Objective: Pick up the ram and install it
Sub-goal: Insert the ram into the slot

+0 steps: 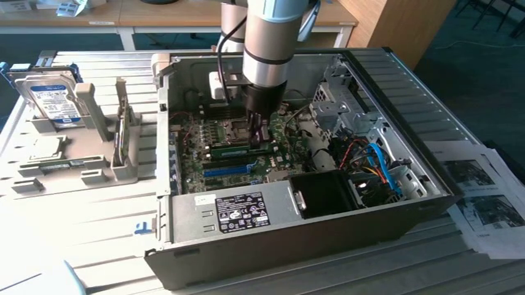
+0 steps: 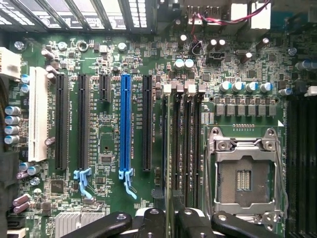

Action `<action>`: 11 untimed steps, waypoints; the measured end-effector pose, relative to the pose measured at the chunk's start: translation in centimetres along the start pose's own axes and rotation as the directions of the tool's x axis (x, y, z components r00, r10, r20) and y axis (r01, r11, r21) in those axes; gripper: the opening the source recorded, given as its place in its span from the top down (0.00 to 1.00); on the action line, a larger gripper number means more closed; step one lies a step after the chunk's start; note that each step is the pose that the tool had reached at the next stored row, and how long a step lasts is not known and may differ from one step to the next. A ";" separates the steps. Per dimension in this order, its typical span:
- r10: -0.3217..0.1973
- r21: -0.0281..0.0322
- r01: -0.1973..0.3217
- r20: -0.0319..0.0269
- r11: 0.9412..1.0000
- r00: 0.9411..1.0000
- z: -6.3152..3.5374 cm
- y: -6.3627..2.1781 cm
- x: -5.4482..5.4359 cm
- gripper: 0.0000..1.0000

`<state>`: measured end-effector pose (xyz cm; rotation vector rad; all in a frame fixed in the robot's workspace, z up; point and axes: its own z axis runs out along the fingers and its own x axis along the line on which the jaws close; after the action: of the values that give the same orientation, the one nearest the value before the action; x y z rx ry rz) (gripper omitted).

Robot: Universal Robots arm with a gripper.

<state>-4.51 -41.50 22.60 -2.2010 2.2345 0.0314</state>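
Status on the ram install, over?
Hand inside the case, closed on the ram. Ram edge-down over the memory slots, beside the empty processor socket. Seated or not: can't tell. Nothing blocking the slots.

Exterior view high, angled into open case (image 1: 271,215); wrist view close above shared motherboard (image 2: 111,124).

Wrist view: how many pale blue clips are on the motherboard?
2. One clip at the blue slot's end, one at a long black slot's end. Others may hide behind the gripper.
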 end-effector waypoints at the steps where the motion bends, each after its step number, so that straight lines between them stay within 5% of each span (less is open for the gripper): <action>1: 0.000 0.000 0.000 0.000 1.000 1.000 -0.18 0.00 0.0 0.81; 11: 0.000 0.000 0.000 0.000 1.000 1.000 -2.27 0.01 0.0 0.81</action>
<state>-4.50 -41.50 24.87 -2.2010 2.2346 0.0313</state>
